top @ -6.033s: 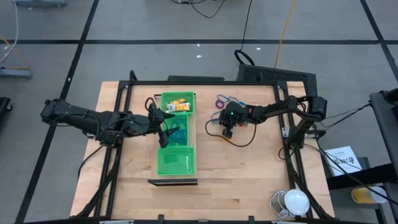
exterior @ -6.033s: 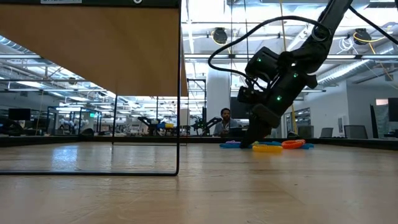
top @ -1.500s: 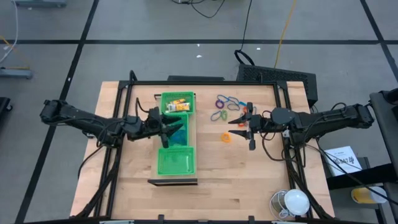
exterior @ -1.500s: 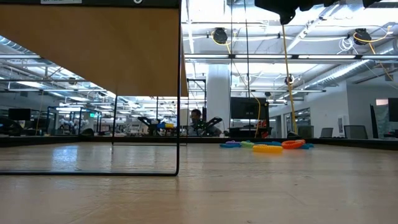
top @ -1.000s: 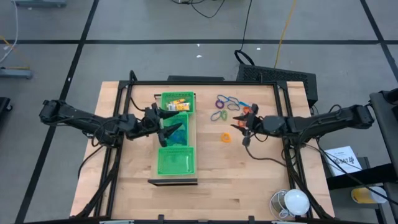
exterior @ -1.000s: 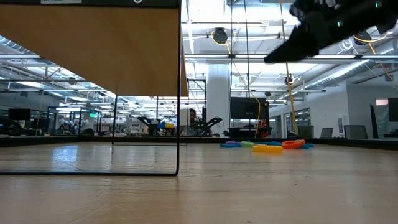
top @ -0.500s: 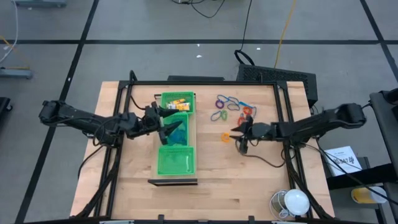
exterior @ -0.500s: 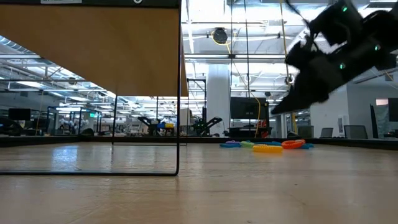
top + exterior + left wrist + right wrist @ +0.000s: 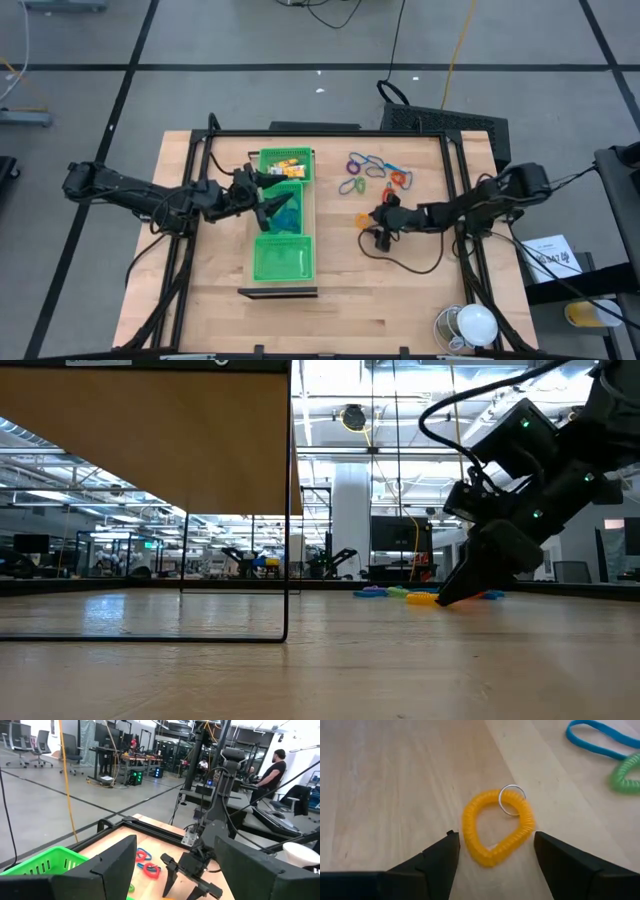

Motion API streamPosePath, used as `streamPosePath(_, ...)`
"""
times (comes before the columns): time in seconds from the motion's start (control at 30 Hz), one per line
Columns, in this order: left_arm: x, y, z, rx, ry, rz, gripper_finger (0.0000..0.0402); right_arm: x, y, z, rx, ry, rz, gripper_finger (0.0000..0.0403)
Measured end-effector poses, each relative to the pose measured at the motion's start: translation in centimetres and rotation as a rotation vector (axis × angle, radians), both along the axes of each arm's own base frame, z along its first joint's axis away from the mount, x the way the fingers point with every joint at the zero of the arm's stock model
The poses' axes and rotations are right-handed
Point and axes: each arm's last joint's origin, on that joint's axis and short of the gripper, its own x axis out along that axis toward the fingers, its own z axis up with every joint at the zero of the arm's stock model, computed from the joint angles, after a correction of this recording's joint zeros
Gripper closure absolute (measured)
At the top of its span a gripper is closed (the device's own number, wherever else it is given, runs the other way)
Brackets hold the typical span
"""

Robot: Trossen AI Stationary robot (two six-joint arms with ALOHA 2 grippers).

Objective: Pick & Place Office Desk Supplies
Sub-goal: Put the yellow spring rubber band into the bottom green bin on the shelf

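Long green plastic tray (image 9: 283,258) with 3 compartments, set lengthwise on a raised wooden stand over the table (image 9: 210,290) left of centre. Far compartment: small yellow and orange rectangular pieces (image 9: 287,169). Middle compartment: something teal, partly hidden under the left gripper (image 9: 268,207); cannot tell what it is. Near compartment: only green floor showing.

Left gripper above the tray's middle compartment, fingers spread, nothing between them in the left wrist view.

Right gripper (image 9: 492,851) low over the table to the right of the tray, tips pointing down at a yellow-orange coiled plastic loop (image 9: 496,826) with a small metal ring (image 9: 510,799). Fingers spread to either side of the loop, not touching it; loop flat on the bare wood, outside the tray, just beside the gripper tips (image 9: 371,221) in the high view.

Farther back on the table, well apart from the tray: a scatter of thin coiled loops (image 9: 371,172) in blue, purple, green and orange-red, lying together. In the right wrist view, a blue loop (image 9: 603,741) and a green loop (image 9: 626,778) beyond the yellow one.
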Motion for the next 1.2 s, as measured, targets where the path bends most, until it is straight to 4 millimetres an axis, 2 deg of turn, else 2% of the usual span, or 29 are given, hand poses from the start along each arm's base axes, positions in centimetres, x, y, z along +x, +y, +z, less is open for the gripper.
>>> streamPosePath(0.2,0.0,0.0,0.0,-0.001,0.001,-0.001,0.0124,0.0,-0.3,-0.8,0.036,0.025,-0.065,0.021)
streamPosePath(0.53,0.0,0.0,-0.1,-0.002,0.009,-0.002,0.0124,0.2,-0.3,-0.6,0.017,-0.001,-0.054,0.0367)
streamPosePath(0.6,0.0,0.0,-0.1,-0.002,0.008,-0.002,0.0124,0.3,-0.3,-0.5,0.001,-0.02,-0.027,0.0388)
streamPosePath(0.73,0.1,0.0,-0.2,-0.02,0.006,-0.003,0.0124,0.7,-0.2,0.0,-0.048,-0.078,0.024,0.0383)
streamPosePath(0.9,0.3,-0.1,-0.3,-0.063,-0.012,-0.025,0.0123,1.3,-0.2,2.5,-0.14,-0.233,0.064,0.0389)
streamPosePath(1.2,1.0,-0.4,-0.1,-0.128,-0.084,-0.088,0.0124,0.6,-0.2,8.9,-0.358,-0.571,0.102,0.0389)
